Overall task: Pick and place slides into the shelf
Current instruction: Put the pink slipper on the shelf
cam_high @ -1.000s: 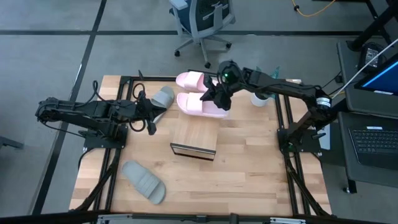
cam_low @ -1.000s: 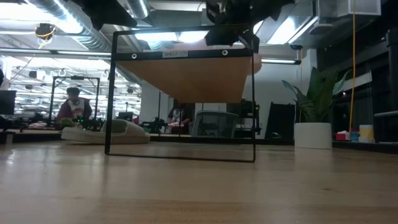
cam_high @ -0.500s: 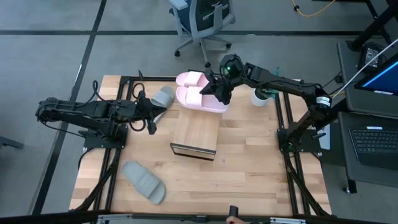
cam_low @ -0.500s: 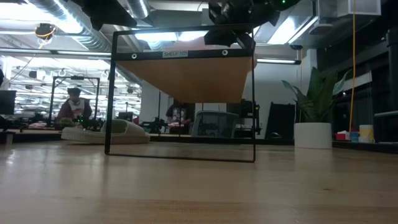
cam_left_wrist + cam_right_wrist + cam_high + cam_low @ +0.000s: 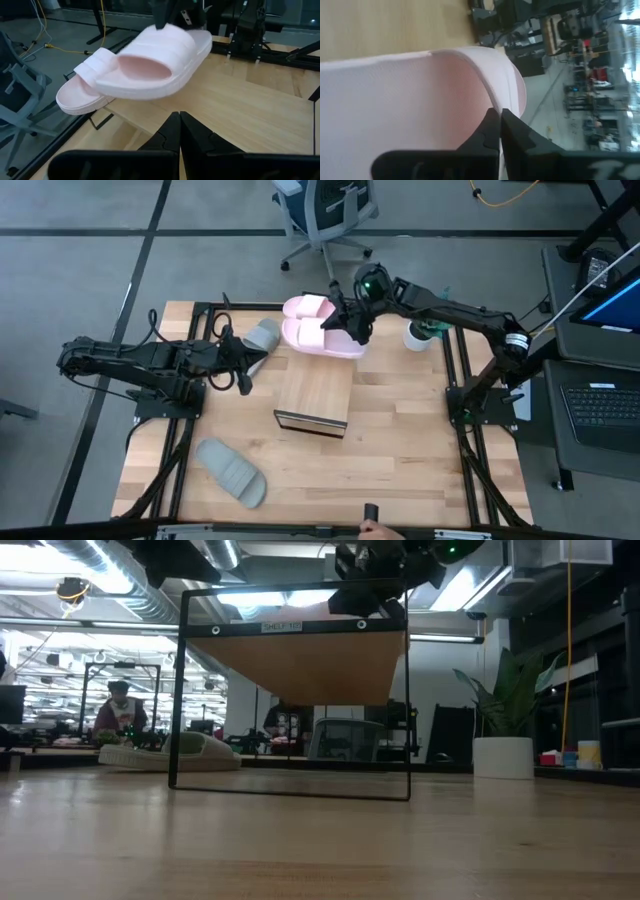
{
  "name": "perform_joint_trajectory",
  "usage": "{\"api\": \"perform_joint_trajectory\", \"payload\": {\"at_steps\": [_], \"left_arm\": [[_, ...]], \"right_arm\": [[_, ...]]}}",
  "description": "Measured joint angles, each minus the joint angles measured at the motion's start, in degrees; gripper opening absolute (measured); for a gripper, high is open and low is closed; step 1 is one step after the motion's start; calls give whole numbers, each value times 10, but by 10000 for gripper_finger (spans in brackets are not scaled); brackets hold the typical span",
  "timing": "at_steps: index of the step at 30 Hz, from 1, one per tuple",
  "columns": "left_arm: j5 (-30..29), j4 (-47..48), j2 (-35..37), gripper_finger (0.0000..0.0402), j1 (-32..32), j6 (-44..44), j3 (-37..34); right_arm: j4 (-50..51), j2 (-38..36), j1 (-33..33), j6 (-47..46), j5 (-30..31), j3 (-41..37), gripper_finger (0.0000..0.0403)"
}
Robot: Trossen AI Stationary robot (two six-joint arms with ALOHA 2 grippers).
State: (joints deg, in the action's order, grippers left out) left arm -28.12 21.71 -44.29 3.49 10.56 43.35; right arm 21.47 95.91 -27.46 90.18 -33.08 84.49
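Pink slide (image 5: 322, 340), held: shifted slightly toward 12 o'clock since a second ago, still directly alongside the second pink slide (image 5: 305, 307) at the far edge of the desk (image 5: 400, 450). Right gripper (image 5: 344, 330) pinching this slide by its strap; seen raised off the wood in the left wrist view (image 5: 150, 65), carried above the shelf top in the low view. Right arm drawn back toward 12 o'clock accordingly.

Left gripper (image 5: 240, 365): unchanged, at 9 o'clock of the shelf, fingers pressed together and holding nothing, hovering near one grey-green slide (image 5: 260, 336).

Count, slides: four. Pink, two — one gripped, one lying at 12 o'clock, touching or nearly so. Grey-green, two — one at 10 o'clock by the left gripper, one (image 5: 231, 471) at 7 o'clock near the front of the desk, both unmoved.

Count, shelf: one, centre of desk, second pink slide lying on its far end.

Count, white plant pot: one, at 2 o'clock.
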Motion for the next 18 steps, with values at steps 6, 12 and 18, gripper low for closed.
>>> {"api": "perform_joint_trajectory", "payload": {"at_steps": [6, 12, 18], "left_arm": [[0, 0, 0, 0, 0, 0, 0], [0, 0, 0, 0, 0, 0, 0], [-1, 0, 0, 0, 0, -4, 0]], "right_arm": [[50, 44, 0, 1, 0, 60, 3], [109, 61, -6, 2, 3, 111, 3], [130, 66, -16, 3, 4, 111, 3]]}}
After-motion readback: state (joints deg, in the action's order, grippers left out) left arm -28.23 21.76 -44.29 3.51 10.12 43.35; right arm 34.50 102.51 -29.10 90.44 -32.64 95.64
